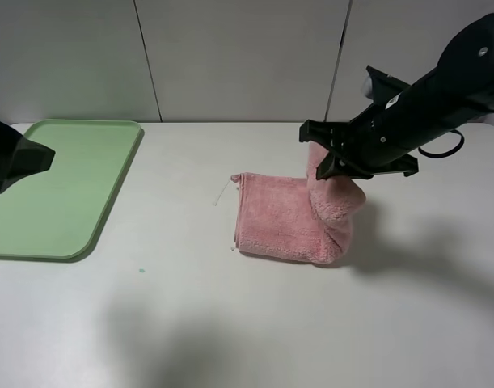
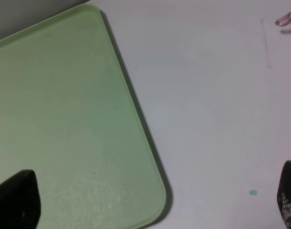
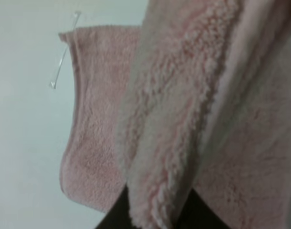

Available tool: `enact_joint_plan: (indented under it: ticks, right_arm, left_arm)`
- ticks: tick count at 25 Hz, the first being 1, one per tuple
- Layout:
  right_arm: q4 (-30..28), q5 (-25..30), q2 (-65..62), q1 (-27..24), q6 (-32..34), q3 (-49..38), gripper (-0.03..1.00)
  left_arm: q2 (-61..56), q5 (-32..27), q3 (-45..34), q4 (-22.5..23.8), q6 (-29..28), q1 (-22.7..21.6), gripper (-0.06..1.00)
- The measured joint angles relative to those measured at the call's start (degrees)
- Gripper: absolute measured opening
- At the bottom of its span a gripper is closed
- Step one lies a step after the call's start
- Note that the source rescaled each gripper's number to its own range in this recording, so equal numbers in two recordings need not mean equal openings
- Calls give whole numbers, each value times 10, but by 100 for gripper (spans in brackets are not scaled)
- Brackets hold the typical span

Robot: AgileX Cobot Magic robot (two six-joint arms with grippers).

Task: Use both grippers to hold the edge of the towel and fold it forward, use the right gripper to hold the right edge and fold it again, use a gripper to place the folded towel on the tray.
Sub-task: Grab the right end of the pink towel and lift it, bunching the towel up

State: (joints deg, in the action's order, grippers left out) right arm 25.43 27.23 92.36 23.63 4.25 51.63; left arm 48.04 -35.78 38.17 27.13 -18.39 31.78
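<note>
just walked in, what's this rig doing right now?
The right gripper is shut on the right edge of the pink towel and holds that edge raised above the table. The rest of the towel lies flat, so this looks like the second fold under way. The left gripper hangs open over the edge of the green tray, holding nothing. The towel is not yet on the tray.

place: looks like a robot test lab | clue: big black robot arm (image 1: 428,105) over a plain white table (image 1: 230,323) | clue: flat pale wall panels (image 1: 238,56) with thin dark seams right behind the table
</note>
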Motion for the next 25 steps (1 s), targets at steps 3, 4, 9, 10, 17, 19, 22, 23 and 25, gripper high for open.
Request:
enact_joint_plan:
  ticks: [3,4,9,10,17,19,22,23,25]
  right_arm:
    - [5,-16,18,12,1,0,5]
    - [6,-21,23,17,1,0,5]
    - [16,-42,46,28,2,0,5]
    - [18,-42,50,28,2,0,5]
    - [21,-44,75,28,2,0,5]
    - [23,-46,82,28,2,0,5]
    - [25,-54,94,28,2,0,5]
    - [25,-56,98,28,2,0,5]
    - [25,-58,102,28,2,0,5]
  left_arm:
    - [0,0,0,0,0,0,100]
    - [0,0,0,0,0,0,100]
    - [0,0,0,0,0,0,100]
    - [0,0,0,0,0,0,100]
    - [0,0,0,0,0,0,100]
    - [0,0,0,0,0,0,100]
    - [0,0,0,0,0,0,100]
    - [0,0,0,0,0,0,100]
    - [0,0,0,0,0,0,100]
